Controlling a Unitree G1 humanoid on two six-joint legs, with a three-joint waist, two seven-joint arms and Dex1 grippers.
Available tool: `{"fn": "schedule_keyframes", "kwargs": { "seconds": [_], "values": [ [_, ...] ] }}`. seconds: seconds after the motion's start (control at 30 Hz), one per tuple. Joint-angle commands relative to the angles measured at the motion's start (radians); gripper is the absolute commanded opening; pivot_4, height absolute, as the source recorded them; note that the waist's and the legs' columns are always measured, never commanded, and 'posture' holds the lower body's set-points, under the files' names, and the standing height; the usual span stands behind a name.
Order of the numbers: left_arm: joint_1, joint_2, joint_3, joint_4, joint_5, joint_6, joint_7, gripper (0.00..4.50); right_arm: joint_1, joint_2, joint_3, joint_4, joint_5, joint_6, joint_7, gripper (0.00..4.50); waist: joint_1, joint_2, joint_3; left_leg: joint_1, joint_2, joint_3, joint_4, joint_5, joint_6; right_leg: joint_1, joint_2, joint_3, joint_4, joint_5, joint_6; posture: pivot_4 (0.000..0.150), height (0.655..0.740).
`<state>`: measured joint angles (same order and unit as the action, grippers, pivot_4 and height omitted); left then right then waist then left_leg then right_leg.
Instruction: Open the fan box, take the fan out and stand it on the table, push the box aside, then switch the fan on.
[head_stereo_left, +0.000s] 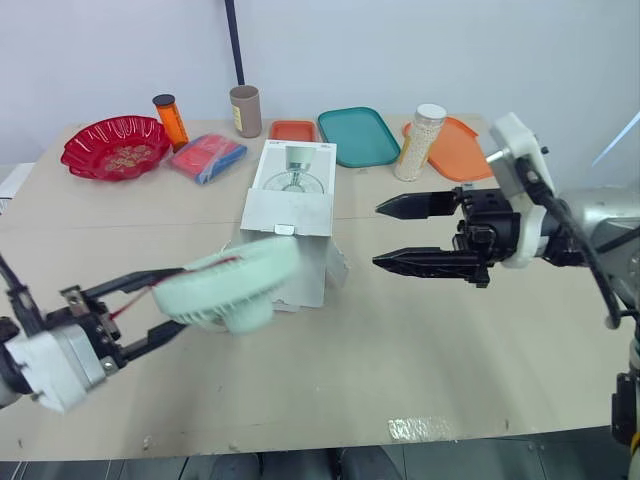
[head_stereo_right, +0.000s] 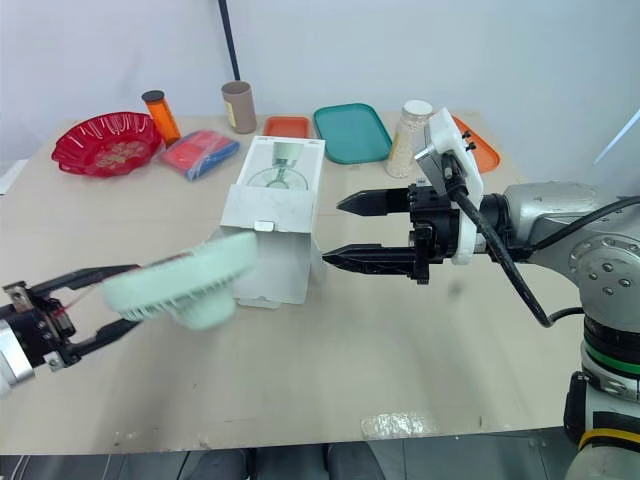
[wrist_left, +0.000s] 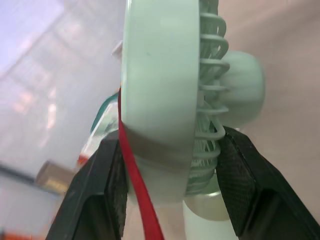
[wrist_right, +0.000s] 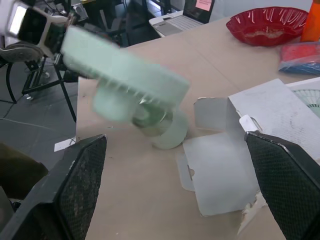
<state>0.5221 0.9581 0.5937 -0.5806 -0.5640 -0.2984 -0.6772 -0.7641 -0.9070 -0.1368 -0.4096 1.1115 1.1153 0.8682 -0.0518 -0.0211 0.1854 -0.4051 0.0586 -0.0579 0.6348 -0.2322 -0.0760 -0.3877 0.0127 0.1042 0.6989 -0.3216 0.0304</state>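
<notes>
The left hand (head_stereo_left: 178, 298) clamps the mint-green fan (head_stereo_left: 235, 285) across its round head, tilted above the tabletop (head_stereo_left: 420, 360) just near-left of the opened fan box (head_stereo_left: 290, 215) — clear for standing upright. The right hand (head_stereo_left: 379, 235), spread wide, hovers right of the box.

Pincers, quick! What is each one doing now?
Left pincer: shut on the fan.
Right pincer: open, holding nothing.

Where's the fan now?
The fan is clamped in the left hand, left of centre in the head views, just in front of the open fan box.
</notes>
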Motion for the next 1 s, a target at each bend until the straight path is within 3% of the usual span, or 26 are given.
{"fn": "schedule_keyframes", "kwargs": {
  "seconds": [0.03, 0.3, 0.47, 1.0],
  "values": [
    [0.056, -0.068, 0.123, -0.045, 0.005, 0.039, -0.038, 1.98, -0.046, 0.005, -0.035, -0.013, 0.039, -0.002, -0.021, 4.5, -0.001, 0.0, 0.0, 0.0, 0.0, 0.0, 0.0, 0.0, 0.0, 0.0, 0.0, 0.0, 0.0, 0.0, 0.0, 0.15, 0.74],
    [0.08, -0.179, 0.299, -0.053, 0.017, 0.18, -0.031, 1.98, -0.1, 0.018, -0.023, -0.033, 0.093, 0.004, -0.059, 4.5, 0.003, -0.002, -0.001, 0.0, 0.0, 0.0, 0.0, 0.0, 0.001, 0.0, 0.0, 0.0, 0.0, 0.0, 0.0, 0.15, 0.74],
    [-0.026, -0.177, 0.335, -0.017, 0.008, 0.367, 0.105, 1.98, -0.11, 0.028, 0.022, -0.031, 0.041, -0.013, -0.071, 4.5, 0.004, -0.003, -0.002, 0.0, 0.0, -0.001, 0.0, 0.0, 0.001, 0.0, 0.0, 0.0, 0.0, 0.0, 0.0, 0.15, 0.74],
    [-0.294, -0.254, 0.12, -0.012, 0.158, 0.509, 0.245, 1.98, -0.185, 0.105, 0.123, -0.011, -0.099, -0.059, -0.086, 4.5, 0.003, -0.008, -0.004, -0.002, 0.0, -0.001, 0.001, 0.0, 0.0, -0.001, 0.0, -0.001, 0.0, 0.0, 0.0, 0.15, 0.74]
  ]
}}
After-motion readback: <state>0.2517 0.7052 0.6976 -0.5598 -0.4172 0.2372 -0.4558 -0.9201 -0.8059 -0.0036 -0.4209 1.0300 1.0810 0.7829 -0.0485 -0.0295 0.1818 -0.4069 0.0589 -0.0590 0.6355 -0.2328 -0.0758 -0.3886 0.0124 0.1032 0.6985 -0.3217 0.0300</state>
